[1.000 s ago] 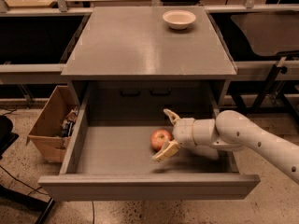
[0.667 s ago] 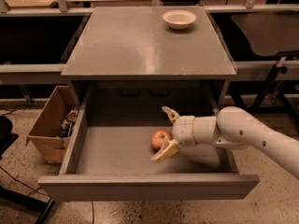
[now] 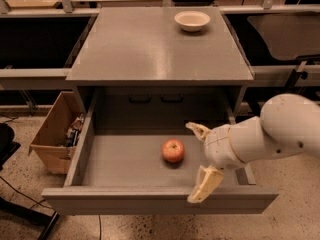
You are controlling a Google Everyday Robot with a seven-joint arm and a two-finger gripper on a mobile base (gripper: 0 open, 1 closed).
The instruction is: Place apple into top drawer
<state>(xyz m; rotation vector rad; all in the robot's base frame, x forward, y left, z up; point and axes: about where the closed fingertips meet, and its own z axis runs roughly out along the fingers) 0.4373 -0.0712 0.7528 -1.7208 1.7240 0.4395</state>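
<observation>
The red apple (image 3: 173, 150) with yellowish patches lies on the floor of the pulled-out grey top drawer (image 3: 125, 161), right of its middle. My gripper (image 3: 198, 164) is open and empty, to the right of the apple and higher, nearer the camera. One cream finger (image 3: 198, 130) points toward the back of the drawer; the other (image 3: 204, 185) hangs over the drawer's front panel (image 3: 160, 200). The gripper does not touch the apple.
A cream-white bowl (image 3: 192, 20) stands at the back right of the cabinet top (image 3: 150, 49). An open cardboard box (image 3: 54, 134) stands on the floor left of the drawer. Dark shelving runs on both sides.
My gripper has drawn back to the right and up toward the camera. The apple stays on the drawer floor.
</observation>
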